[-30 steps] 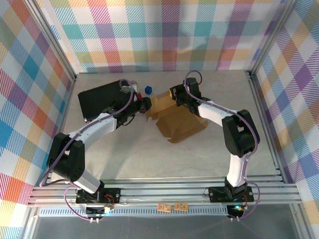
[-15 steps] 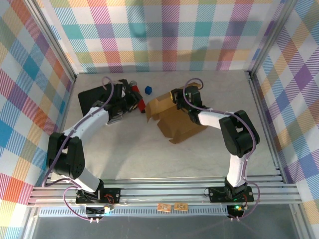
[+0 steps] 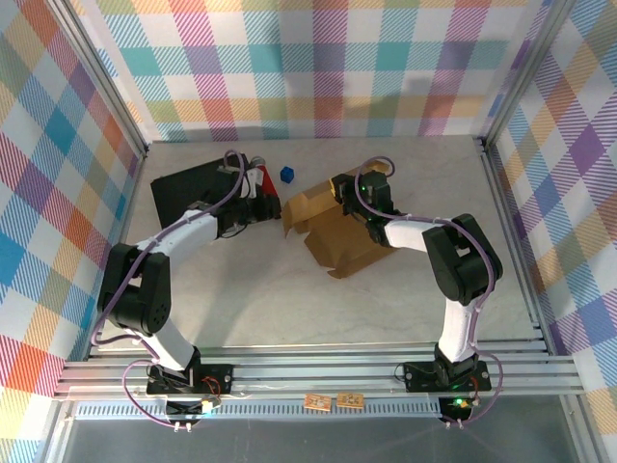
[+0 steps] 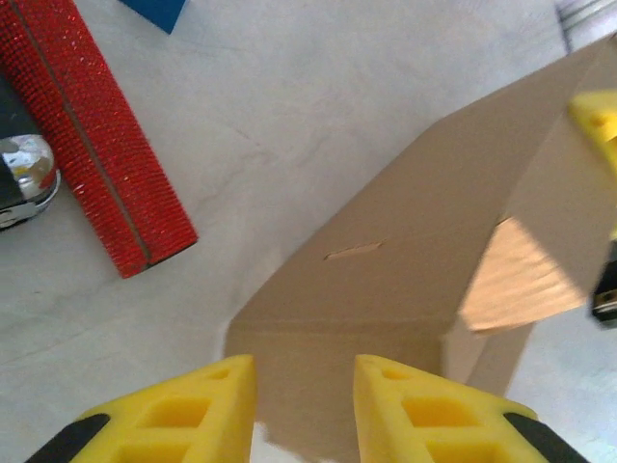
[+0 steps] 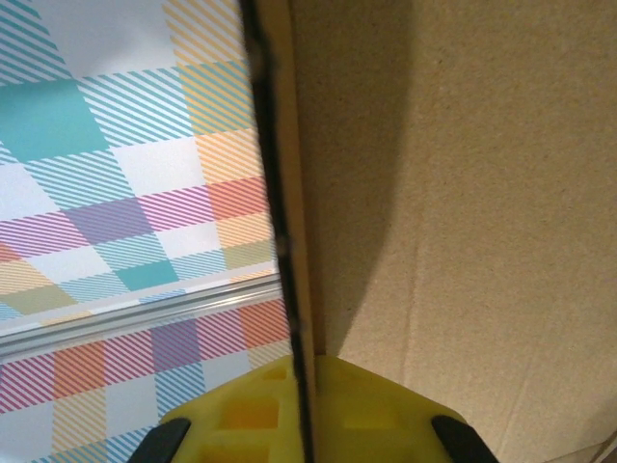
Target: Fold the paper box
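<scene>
The paper box (image 3: 349, 234) is a brown cardboard sheet, partly folded, lying mid-table with one flap raised at its back left. My right gripper (image 3: 340, 186) is shut on that raised flap. In the right wrist view the flap's edge (image 5: 299, 241) runs straight down into the seam of the right gripper (image 5: 307, 365). My left gripper (image 3: 277, 204) hovers at the box's left corner. The left wrist view has the left gripper (image 4: 305, 405) open, with the brown flap (image 4: 405, 251) just ahead and its near edge reaching between the fingers.
A black flat case (image 3: 188, 188) lies at the back left under my left arm. A red glittery cylinder (image 4: 96, 135) and a small blue block (image 3: 285, 174) sit beside the box's left corner. A silver object (image 4: 24, 174) lies by the cylinder. Checkered walls close in three sides.
My left gripper drew back left toward the black case, then returned to the box's left corner, its jaws narrowing. The right gripper stayed shut on the raised flap.
</scene>
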Robot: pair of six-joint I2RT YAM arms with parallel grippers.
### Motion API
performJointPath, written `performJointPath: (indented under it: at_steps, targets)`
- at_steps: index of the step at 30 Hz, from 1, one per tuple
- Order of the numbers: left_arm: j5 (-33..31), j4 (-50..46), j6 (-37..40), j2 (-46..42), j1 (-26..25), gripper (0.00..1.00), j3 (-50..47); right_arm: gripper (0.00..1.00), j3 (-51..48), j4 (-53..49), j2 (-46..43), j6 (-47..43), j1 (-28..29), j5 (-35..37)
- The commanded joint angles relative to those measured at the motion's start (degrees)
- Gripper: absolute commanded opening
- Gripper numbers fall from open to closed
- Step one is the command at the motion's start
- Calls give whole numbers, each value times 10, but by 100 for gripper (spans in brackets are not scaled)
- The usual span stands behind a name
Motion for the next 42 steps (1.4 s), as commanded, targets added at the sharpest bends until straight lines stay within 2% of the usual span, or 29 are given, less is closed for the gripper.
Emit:
performJointPath:
  at_steps: [1,10,26,35,42]
  targets:
    - [4,27,84,27,-2,30,-3,0,-21,12,10,-2,3,-10]
    - [42,68,105,26,-25,28,-40,0,-62,37,1,-1,0,-18]
    - [48,33,182,53,-76,30,5,0,-33,1,9,0,-4,-41]
    - [46,43,180,58,-103,29,17,0,-31,3,12,3,-5,-43]
    - [35,92,134,44,-119,29,-2,0,-28,5,13,9,-5,-40]
